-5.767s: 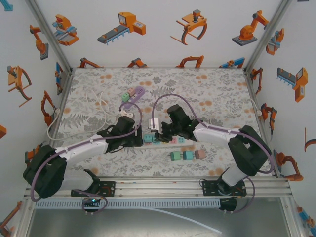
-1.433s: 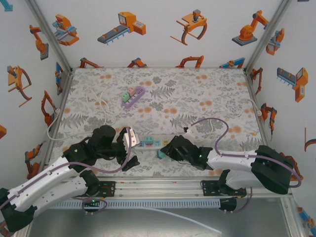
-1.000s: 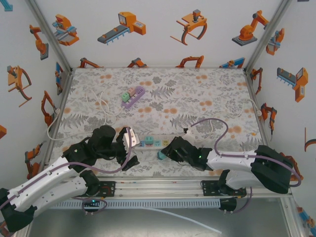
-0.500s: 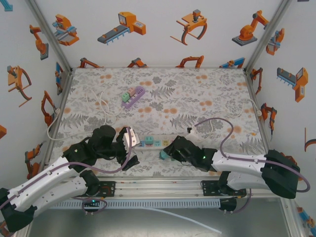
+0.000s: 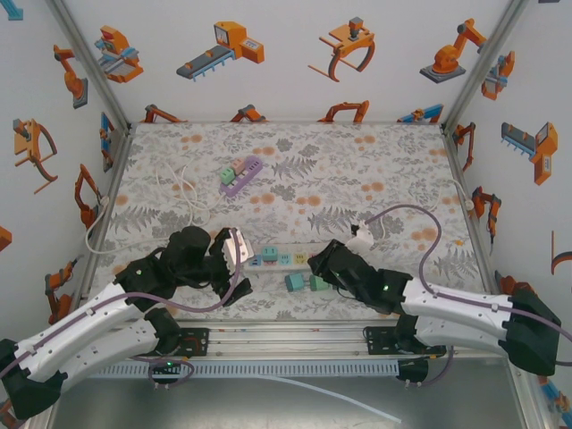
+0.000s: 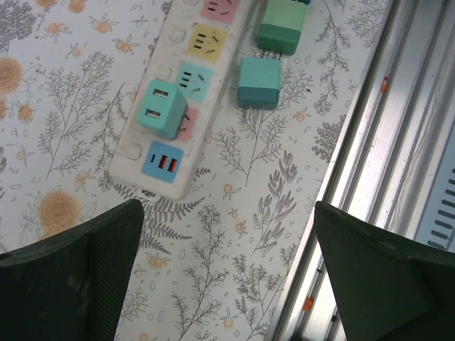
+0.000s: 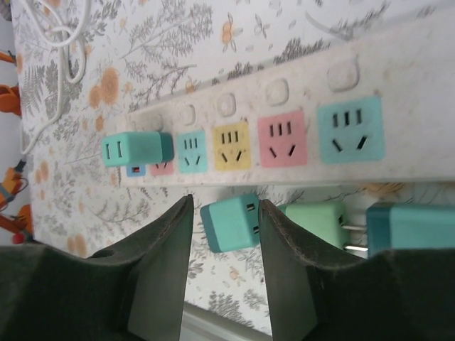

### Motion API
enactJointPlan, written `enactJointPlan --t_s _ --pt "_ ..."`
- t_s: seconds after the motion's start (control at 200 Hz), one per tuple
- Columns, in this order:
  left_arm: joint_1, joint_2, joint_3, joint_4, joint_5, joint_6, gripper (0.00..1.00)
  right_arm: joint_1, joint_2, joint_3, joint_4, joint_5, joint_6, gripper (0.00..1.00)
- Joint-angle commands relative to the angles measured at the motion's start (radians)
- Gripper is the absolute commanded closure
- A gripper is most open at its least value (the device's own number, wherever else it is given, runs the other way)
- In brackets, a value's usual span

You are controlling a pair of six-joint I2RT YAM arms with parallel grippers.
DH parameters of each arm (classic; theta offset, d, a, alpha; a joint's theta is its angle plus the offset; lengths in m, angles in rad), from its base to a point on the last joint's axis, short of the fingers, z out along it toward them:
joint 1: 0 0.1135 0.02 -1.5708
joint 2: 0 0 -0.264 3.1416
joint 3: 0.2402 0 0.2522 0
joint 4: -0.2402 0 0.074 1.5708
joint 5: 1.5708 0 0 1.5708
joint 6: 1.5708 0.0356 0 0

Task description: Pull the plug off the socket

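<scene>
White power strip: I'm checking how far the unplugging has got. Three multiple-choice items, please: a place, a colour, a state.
1. Where is the teal plug seated on the white power strip? A. at its end, beside the blue USB panel B. mid-strip C. loose on the table
2. The empty socket between the pink socket and the light-blue socket is: A. green B. purple C. yellow
3. The left gripper is: A. shut on a plug B. open, empty C. shut, empty
Answers: 1 A, it sits next to the USB panel; 2 C, its face is yellow; 3 B, its fingers stand wide apart, nothing between.
</scene>
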Motion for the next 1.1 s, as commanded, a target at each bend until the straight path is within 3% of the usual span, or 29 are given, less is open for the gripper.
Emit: enactJointPlan --t_s 0.0,0.125,0.26,0.411,0.506,0.611,0.811,1.091 --pt "-0.006 0.004 0.001 0.046 -0.073 -0.042 0.03 0.004 -0.060 0.043 -0.031 0.151 -0.211 0.58" --pt "-0.006 0.009 -0.005 0.087 -0.136 -0.101 0.03 0.001 -0.126 0.039 0.042 0.215 -0.506 0.58" --pt "-0.006 0.028 -0.008 0.131 -0.221 -0.196 0.03 -0.008 -0.168 0.015 0.209 0.167 -0.904 0.50" --pt "0.001 0.073 0.004 0.150 -0.350 -0.355 0.00 -0.088 -0.159 0.033 0.253 -0.130 -1.234 0.45" --pt "0.016 0.107 0.024 0.127 -0.444 -0.470 0.05 -0.152 -0.131 0.077 0.201 -0.337 -1.381 0.45" --pt "0.066 0.150 0.047 0.082 -0.453 -0.593 0.08 -0.210 -0.073 0.130 0.145 -0.582 -1.545 0.45" --pt "0.184 0.211 0.053 0.041 -0.379 -0.805 0.13 -0.241 0.134 0.290 0.016 -0.793 -1.736 0.45" --pt "0.251 0.301 0.021 0.129 -0.275 -0.987 0.22 -0.242 0.436 0.465 0.043 -0.943 -1.764 0.46"
